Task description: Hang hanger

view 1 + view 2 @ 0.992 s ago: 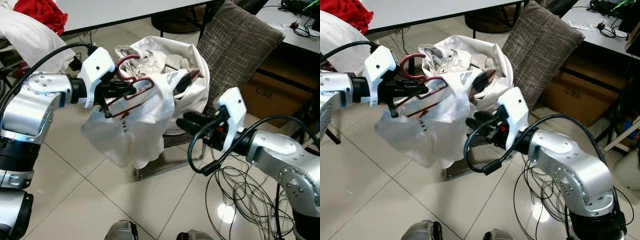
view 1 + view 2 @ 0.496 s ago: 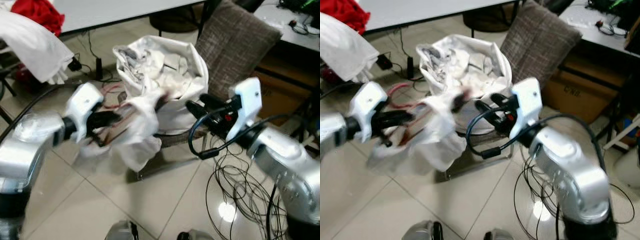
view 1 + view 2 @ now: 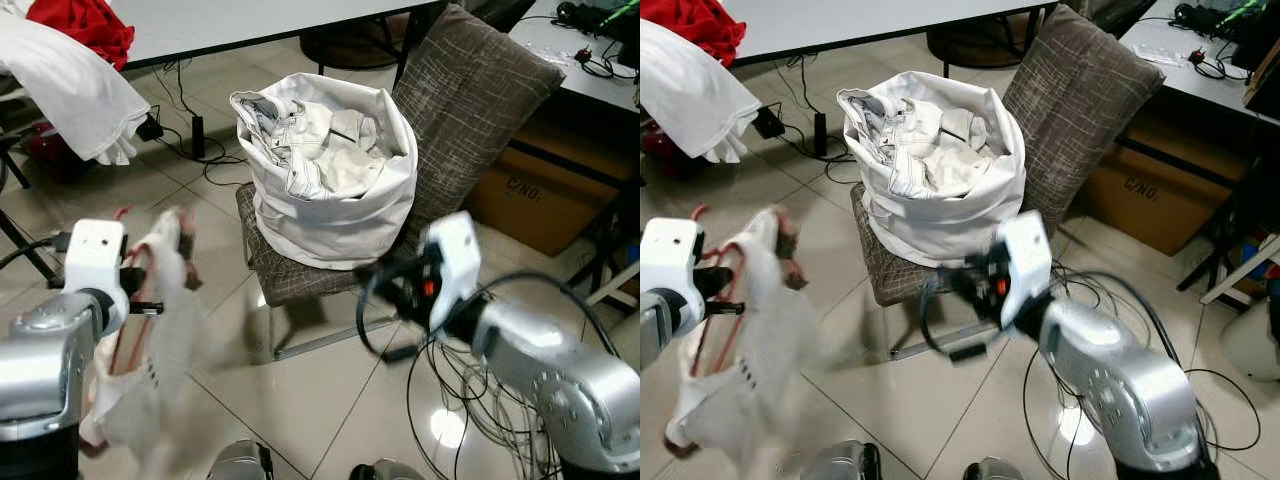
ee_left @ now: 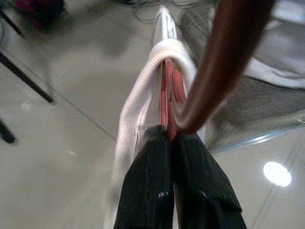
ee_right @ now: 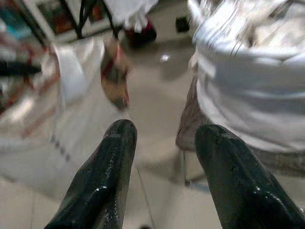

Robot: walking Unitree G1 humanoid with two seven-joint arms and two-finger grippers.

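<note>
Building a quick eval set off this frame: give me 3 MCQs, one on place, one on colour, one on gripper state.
1. Where does the white laundry bag sit?
A. on the floor
B. on the chair seat
C. on the table

2. What colour is the hanger in the left gripper?
A. red
B. blue
C. black

3. How do the right gripper's jaws stand?
A. shut on the hanger
B. shut on a cable
C. open, holding nothing

Key: 1 B, the bag rests on the grey chair, against its backrest. 2 A, the left wrist view shows red bars pinched between the jaws, with the white garment draped on them. 3 C, the right wrist view shows a wide gap between the fingers.
</note>
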